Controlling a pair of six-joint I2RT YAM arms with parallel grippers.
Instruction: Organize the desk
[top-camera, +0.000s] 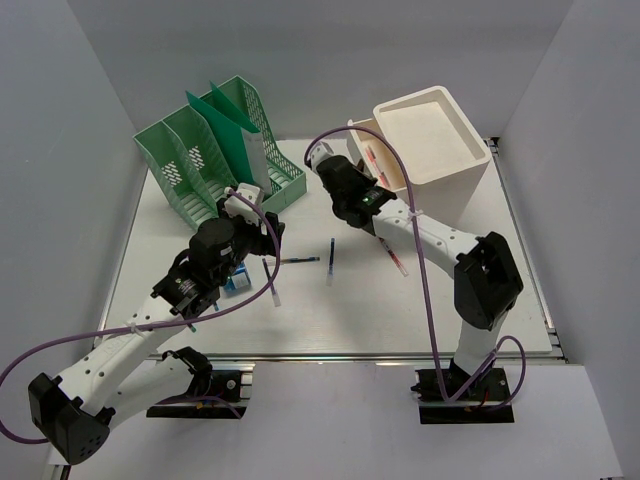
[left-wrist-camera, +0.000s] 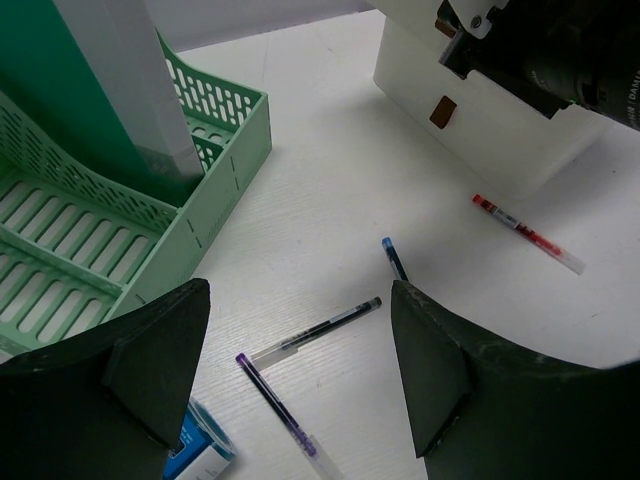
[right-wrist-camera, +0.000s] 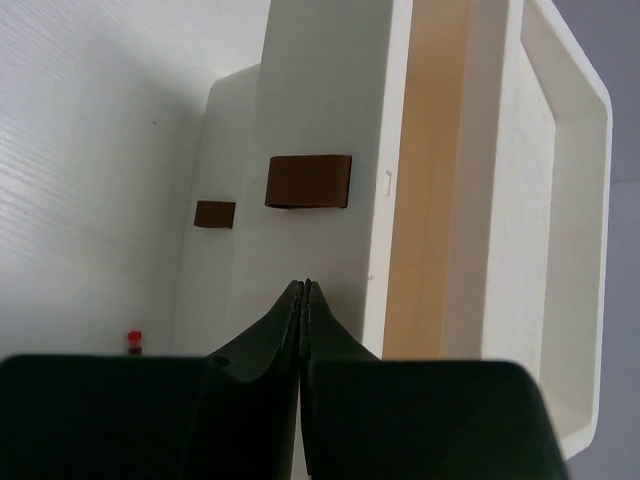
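Note:
The desk (top-camera: 340, 310) is a white tabletop with several pens loose on it. A purple pen (left-wrist-camera: 280, 400) and a black pen (left-wrist-camera: 318, 328) lie below my open left gripper (left-wrist-camera: 300, 285), which hovers above them holding nothing. A blue pen (left-wrist-camera: 393, 258) lies past its right finger, and a red pen (left-wrist-camera: 527, 233) lies farther right. In the top view the left gripper (top-camera: 260, 238) hangs over the purple pen (top-camera: 270, 283). My right gripper (right-wrist-camera: 303, 287) is shut and empty, its tips over the front of the white drawer box (right-wrist-camera: 330, 120).
A green file organizer (top-camera: 215, 150) stands at the back left. The white drawer box (top-camera: 430, 150) stands at the back right, one drawer (top-camera: 375, 165) pulled out with pens inside. A small blue box (left-wrist-camera: 200, 445) sits by my left finger. Grey walls enclose the desk.

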